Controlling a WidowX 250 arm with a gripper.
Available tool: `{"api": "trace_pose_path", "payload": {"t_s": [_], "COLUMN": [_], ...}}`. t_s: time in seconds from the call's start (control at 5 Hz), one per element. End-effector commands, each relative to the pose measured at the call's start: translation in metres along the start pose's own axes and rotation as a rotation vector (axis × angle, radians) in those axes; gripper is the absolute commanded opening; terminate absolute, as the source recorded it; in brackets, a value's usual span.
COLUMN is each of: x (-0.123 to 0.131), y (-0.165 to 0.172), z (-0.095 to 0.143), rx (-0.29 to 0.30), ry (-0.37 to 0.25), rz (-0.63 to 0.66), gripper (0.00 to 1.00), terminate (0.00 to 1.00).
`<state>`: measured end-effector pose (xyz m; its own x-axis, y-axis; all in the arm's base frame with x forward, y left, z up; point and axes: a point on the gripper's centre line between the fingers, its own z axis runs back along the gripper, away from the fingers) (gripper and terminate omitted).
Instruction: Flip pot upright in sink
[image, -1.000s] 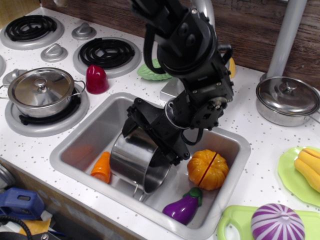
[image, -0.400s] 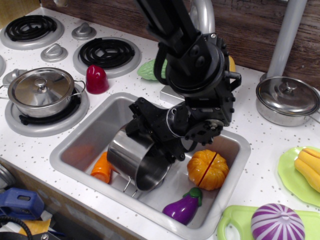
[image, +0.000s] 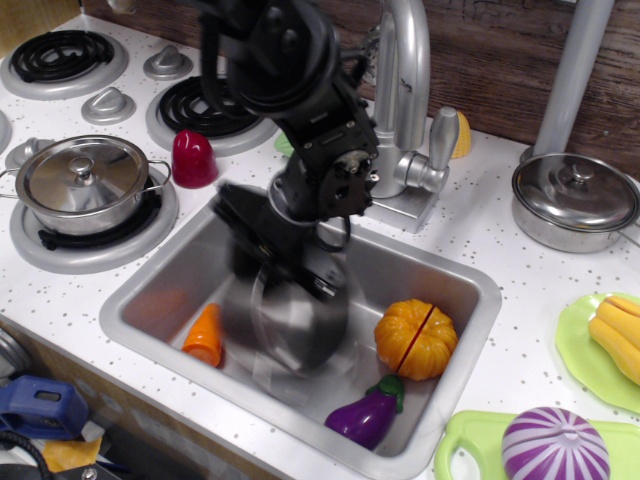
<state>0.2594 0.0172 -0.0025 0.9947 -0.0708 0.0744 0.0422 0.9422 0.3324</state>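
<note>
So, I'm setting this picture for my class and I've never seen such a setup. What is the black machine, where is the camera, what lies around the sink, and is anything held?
The black machine is a robot arm; its gripper reaches down into the sink of a toy kitchen. One camera looks down at the counter from the front. The gripper is at the rim of the steel pot, which is blurred by motion, so a firm grip cannot be confirmed. Also in the sink lie a carrot, a pumpkin and an eggplant. Around it are a faucet, burners, and two lidded pots.
</note>
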Motion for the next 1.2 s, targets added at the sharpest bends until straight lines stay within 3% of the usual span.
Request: {"api": "trace_pose_path", "payload": {"t_s": [0.0, 0.2, 0.4, 0.8, 1.0], "x": [0.0093, 0.0103, 0.0087, 0.0087, 0.0087], "y": [0.0062, 0.0086, 0.0079, 0.0079, 0.0079], "z": [0.0115, 0.0108, 0.0090, 0.0090, 0.0090], "rx": [-0.028, -0.023, 0.003, 0.003, 0.003], "ry": [-0.020, -0.016, -0.042, -0.042, -0.042], "rz": [0.006, -0.017, -0.049, -0.049, -0.049], "gripper": [0.00, 0.00, 1.00, 1.00, 1.00], "terminate": [0.00, 0.00, 0.00, 0.00, 1.00]}}
